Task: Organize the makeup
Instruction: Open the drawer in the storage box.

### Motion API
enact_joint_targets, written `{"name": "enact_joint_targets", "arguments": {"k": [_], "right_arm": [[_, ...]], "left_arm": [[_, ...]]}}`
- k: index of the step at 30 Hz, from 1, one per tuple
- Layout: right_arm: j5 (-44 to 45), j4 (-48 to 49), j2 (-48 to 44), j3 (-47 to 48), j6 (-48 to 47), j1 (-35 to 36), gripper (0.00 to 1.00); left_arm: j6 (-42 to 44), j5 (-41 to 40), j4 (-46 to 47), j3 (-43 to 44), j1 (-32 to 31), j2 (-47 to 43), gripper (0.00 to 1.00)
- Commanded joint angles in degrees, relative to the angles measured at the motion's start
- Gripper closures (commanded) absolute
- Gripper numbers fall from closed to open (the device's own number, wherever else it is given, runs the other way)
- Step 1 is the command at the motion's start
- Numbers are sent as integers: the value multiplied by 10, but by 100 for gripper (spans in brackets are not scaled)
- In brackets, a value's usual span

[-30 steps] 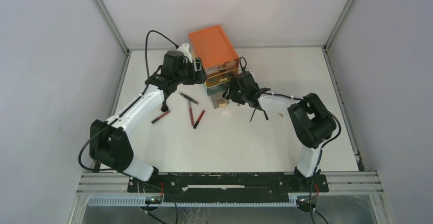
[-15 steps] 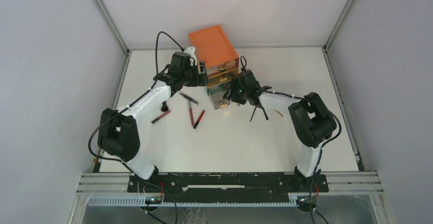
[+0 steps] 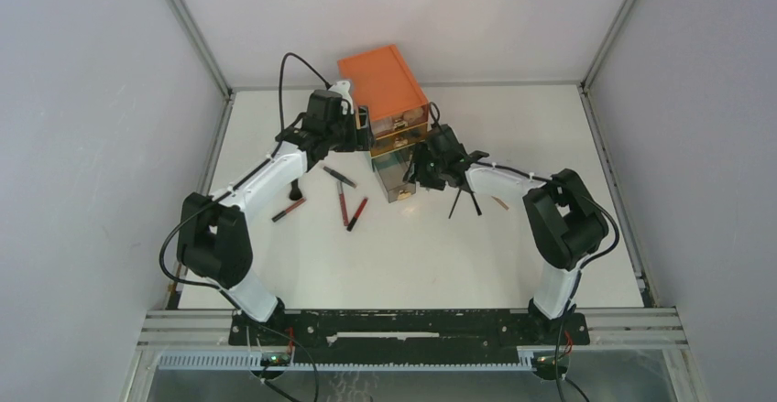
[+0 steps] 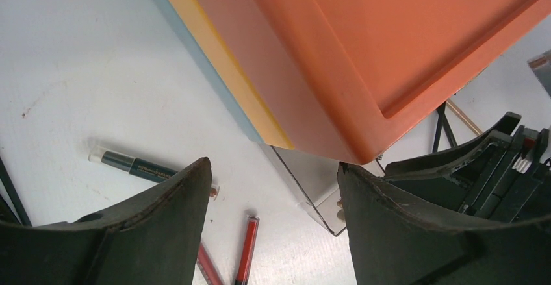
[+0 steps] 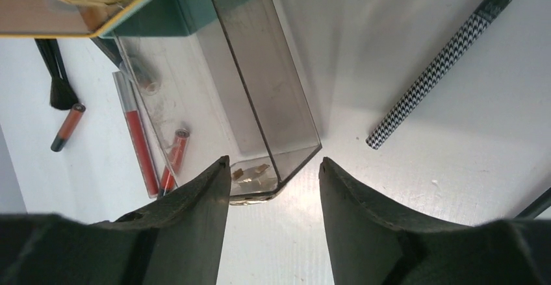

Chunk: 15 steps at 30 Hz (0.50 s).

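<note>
The makeup on the table includes a dark pencil (image 3: pixel 339 176), two red pencils (image 3: pixel 343 205) (image 3: pixel 357 212), a red-and-black tube (image 3: pixel 289 209) and thin black brushes (image 3: pixel 463 202). My left gripper (image 3: pixel 359 129) is open and empty at the left side of the orange chest (image 3: pixel 382 86); in the left wrist view (image 4: pixel 273 168) the dark pencil (image 4: pixel 136 165) and a red pencil (image 4: pixel 245 249) lie below it. My right gripper (image 5: pixel 273 163) is open, straddling the front corner of the pulled-out clear bottom drawer (image 5: pixel 260 97). A checkered pencil (image 5: pixel 448 58) lies to its right.
The clear drawer (image 3: pixel 396 175) sticks out of the chest toward the table's middle. A small peach stick (image 3: pixel 500 203) lies right of the brushes. A black brush (image 5: pixel 58 84) and an orange tube (image 5: pixel 68 126) lie beyond the drawer. Metal frame posts bound the table.
My left gripper has moved down a little at the orange chest's left side. My right gripper has shifted only slightly at the drawer's front.
</note>
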Motion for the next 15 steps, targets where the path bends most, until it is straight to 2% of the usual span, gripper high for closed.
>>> {"name": "enact_joint_targets", "arguments": {"k": [1, 7, 15], "right_arm": [[31, -23, 13, 73, -24, 3, 39], [33, -49, 64, 108, -27, 5, 39], [36, -74, 39, 75, -40, 23, 43]], "left_arm": [[8, 5, 9, 33, -3, -2, 25], [9, 8, 10, 31, -3, -6, 25], [12, 8, 10, 30, -3, -3, 24]]}}
